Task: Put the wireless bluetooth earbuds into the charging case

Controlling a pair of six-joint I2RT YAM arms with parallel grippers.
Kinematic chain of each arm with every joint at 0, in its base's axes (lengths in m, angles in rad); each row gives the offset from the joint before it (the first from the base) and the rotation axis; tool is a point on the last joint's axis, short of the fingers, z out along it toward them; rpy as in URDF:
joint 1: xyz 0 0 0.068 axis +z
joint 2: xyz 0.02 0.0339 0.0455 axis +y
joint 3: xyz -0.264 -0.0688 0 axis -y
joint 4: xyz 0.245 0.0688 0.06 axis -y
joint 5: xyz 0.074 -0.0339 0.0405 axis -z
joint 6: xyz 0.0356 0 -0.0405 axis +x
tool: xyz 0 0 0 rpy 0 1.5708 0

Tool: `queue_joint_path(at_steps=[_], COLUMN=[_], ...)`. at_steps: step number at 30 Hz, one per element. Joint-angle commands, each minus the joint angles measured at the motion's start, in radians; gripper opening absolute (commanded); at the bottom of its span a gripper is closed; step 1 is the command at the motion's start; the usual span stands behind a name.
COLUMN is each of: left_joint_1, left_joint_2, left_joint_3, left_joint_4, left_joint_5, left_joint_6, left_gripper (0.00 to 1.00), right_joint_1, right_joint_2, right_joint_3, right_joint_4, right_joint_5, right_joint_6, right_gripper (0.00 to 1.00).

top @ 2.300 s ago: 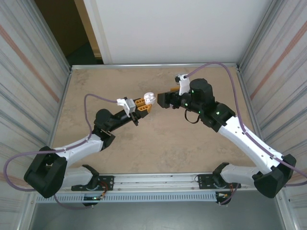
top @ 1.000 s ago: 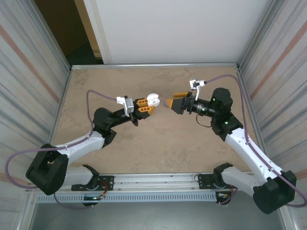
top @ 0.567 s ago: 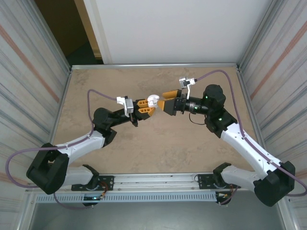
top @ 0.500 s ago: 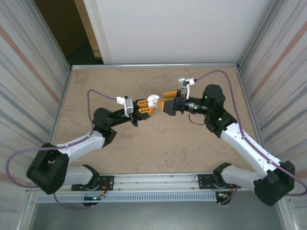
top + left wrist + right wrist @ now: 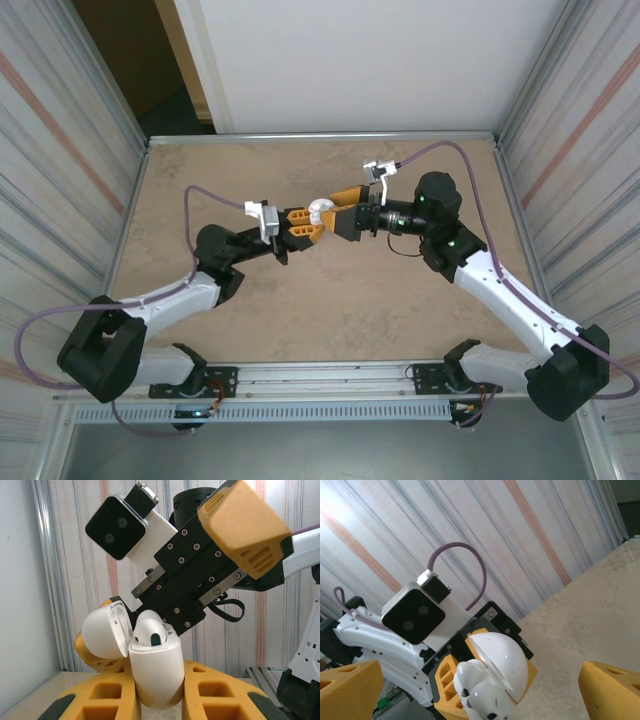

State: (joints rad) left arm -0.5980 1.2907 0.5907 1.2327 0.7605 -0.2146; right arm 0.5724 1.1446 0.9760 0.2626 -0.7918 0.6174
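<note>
Earbud seating, case held off the table

The left gripper (image 5: 308, 222) pinches the lower body of the white charging case (image 5: 155, 675) and holds it in the air above the middle of the table (image 5: 250, 320), nearer the far edge than the near one. Its lid (image 5: 106, 632) is hinged back. A white earbud (image 5: 150, 631) sits in the mouth of the case, its rounded top standing proud of the rim. The right gripper (image 5: 340, 210) faces it with its orange fingers (image 5: 612, 687) spread wide, one to each side of the case.

The step looks like pressing that bud home. To do it well, the left arm should keep the case rigid. The right arm should bring one pad squarely onto the bud's crown and push along the socket's axis. It must stay off the lid, since a sideways nudge could twist the case in the pinch. Whether the second socket is filled cannot be told.

A second ago the right gripper stood close to the case, just to its right. It has since closed in until its fingers straddle the case, while the left arm has barely moved.
</note>
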Motion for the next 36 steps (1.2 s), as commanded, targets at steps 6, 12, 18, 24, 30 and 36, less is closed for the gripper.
queue_joint_path(at_steps=[6, 12, 18, 24, 30, 36], left_joint_1=[-0.007, -0.006, -0.007, -0.007, -0.007, -0.007], left_joint_2=[0.012, 0.021, 0.032, 0.043, 0.058, 0.065], left_joint_3=[0.037, 0.038, 0.041, 0.046, 0.049, 0.050], left_joint_4=[0.057, 0.061, 0.070, 0.064, 0.052, 0.045], left_joint_5=[0.011, -0.003, -0.006, -0.010, -0.021, -0.035], left_joint_6=[-0.020, -0.024, -0.031, -0.030, -0.023, -0.017], left_gripper=[0.00, 0.00, 0.00, 0.00, 0.00, 0.00], right_joint_1=[0.014, 0.015, 0.020, 0.020, 0.021, 0.020], right_joint_2=[0.012, 0.015, 0.024, 0.021, 0.014, 0.006], right_joint_3=[0.051, 0.053, 0.064, 0.072, 0.081, 0.090], right_joint_4=[0.038, 0.039, 0.040, 0.039, 0.036, 0.023], right_joint_5=[-0.045, -0.051, -0.064, -0.074, -0.082, -0.092], right_joint_6=[-0.019, -0.021, -0.019, -0.021, -0.028, -0.051], right_gripper=[0.99, 0.99, 0.99, 0.99, 0.99, 0.99])
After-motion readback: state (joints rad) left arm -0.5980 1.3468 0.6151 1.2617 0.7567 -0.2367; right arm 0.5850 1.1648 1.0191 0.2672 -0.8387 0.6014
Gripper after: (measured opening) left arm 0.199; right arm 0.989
